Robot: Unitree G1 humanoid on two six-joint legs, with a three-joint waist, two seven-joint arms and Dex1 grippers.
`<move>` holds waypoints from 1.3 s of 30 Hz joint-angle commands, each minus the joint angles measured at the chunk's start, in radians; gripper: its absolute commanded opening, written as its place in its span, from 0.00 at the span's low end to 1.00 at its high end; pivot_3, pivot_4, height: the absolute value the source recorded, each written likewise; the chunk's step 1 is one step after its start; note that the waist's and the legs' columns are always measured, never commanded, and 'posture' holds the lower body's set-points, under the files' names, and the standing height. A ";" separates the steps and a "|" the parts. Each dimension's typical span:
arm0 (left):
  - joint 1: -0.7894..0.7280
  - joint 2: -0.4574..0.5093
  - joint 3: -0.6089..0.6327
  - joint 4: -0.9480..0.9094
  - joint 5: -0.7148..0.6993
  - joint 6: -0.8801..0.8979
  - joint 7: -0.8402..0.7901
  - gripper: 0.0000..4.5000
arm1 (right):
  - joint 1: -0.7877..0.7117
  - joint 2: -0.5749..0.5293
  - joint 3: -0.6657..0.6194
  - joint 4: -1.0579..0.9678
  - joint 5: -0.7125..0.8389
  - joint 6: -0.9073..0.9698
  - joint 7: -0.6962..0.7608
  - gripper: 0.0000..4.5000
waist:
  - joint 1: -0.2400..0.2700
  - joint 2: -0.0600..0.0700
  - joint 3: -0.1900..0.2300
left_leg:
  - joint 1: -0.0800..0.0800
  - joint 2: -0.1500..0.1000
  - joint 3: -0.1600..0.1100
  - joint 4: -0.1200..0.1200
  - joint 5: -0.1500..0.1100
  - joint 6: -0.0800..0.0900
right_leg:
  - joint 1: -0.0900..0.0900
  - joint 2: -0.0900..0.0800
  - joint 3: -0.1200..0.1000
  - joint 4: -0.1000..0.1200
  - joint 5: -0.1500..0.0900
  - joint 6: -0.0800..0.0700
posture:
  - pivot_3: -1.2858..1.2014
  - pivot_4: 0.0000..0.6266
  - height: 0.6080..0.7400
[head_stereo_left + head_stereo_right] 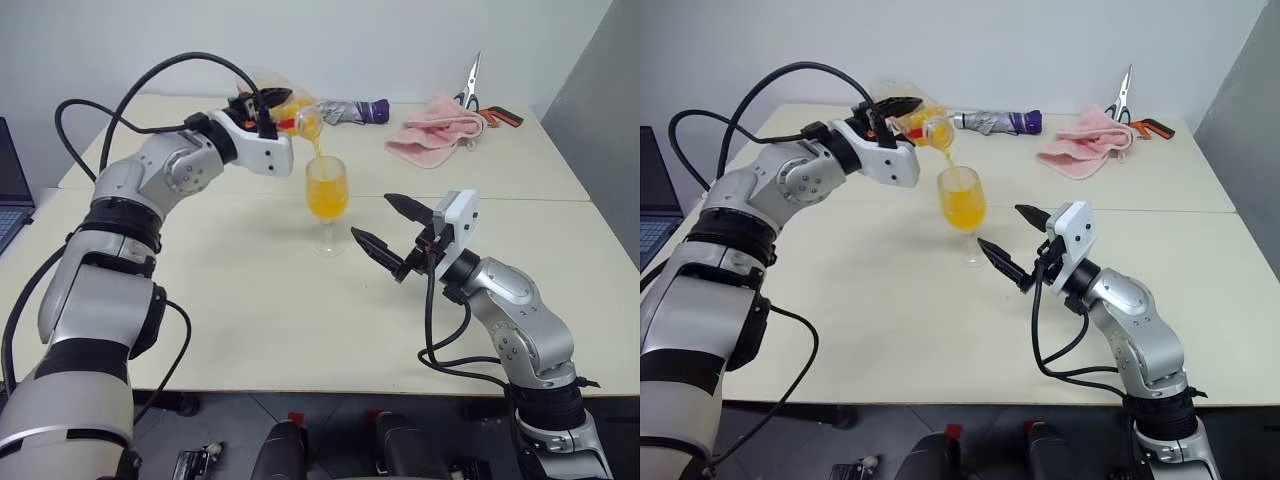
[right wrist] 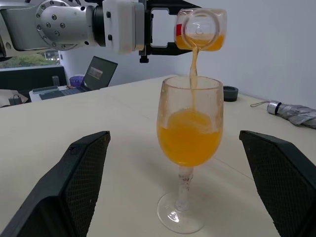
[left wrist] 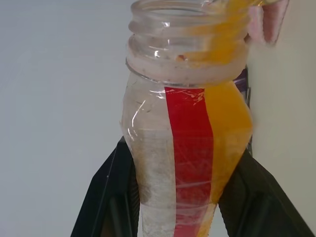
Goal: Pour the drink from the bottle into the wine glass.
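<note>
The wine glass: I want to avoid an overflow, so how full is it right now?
About half full: orange drink fills the lower bowl of the wine glass, well below its rim, with a stream falling from the bottle.

bottle [image 3: 187,148] base cut off below

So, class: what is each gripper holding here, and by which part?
The left gripper holds the tilted bottle by the sides of its body, below the neck. The right gripper stands open near the wine glass, holding nothing.

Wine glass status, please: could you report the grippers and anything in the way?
Left gripper shut on bottle, tipped, drink streaming. Wine glass about half full. Right gripper open beside it. Nothing in the way.
</note>
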 commanded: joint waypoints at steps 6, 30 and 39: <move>-0.054 0.005 0.002 -0.014 -0.003 -0.008 0.032 0.37 | 0.003 -0.004 -0.005 -0.047 0.015 -0.003 -0.001 1.00 | 0.000 0.000 0.000 | 0.000 0.000 0.000 0.000 0.000 0.000 | 0.000 0.000 0.000 0.000 0.000 0.000 | 0.52 0.24 1.00; -0.039 -0.015 0.015 -0.011 -0.032 0.000 0.011 0.37 | 0.010 -0.008 0.004 -0.052 0.014 0.000 0.005 1.00 | 0.000 0.000 0.000 | 0.000 0.000 0.000 0.000 0.000 0.000 | 0.000 0.000 0.000 0.000 0.000 0.000 | 0.52 0.24 1.00; -0.001 -0.056 0.074 -0.023 -0.166 0.061 -0.080 0.37 | 0.012 -0.014 0.015 -0.055 0.005 -0.007 0.012 1.00 | 0.000 0.000 0.000 | 0.000 0.000 0.000 0.000 0.000 0.000 | 0.000 0.000 0.000 0.000 0.000 0.000 | 0.52 0.24 1.00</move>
